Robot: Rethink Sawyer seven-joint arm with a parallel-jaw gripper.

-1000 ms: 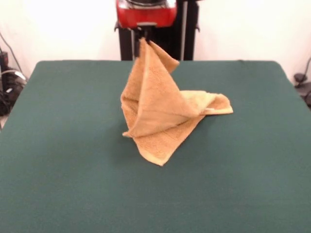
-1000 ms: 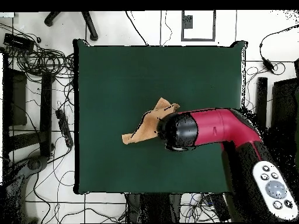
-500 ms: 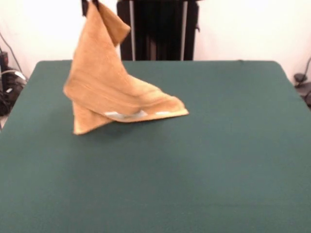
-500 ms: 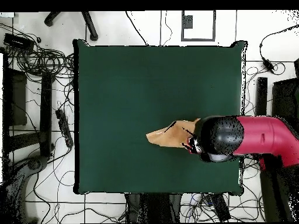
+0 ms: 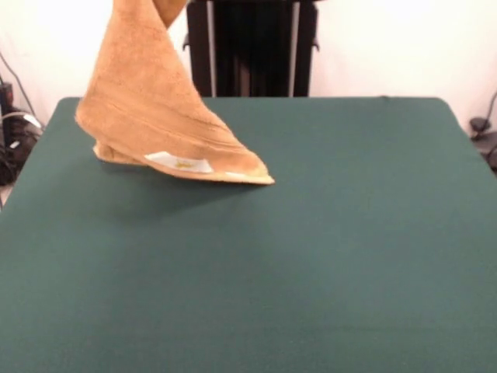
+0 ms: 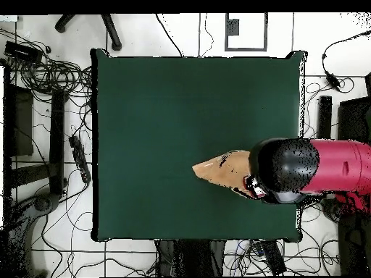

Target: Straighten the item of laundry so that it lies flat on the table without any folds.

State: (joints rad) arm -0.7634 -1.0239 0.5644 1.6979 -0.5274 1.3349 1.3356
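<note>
Front view: the golden-orange terry towel hangs from a corner held above the picture's top; the jaws are out of sight, so I cannot tell their state. Its lower edge drags on the dark green cloth-covered desk.

Overhead view: the red and black arm hides the jaws; the towel trails away, bunched. Flattening remains undone.

Dark green cloth-covered table, orange towel trailing on it near one edge, upper part lifted
</note>
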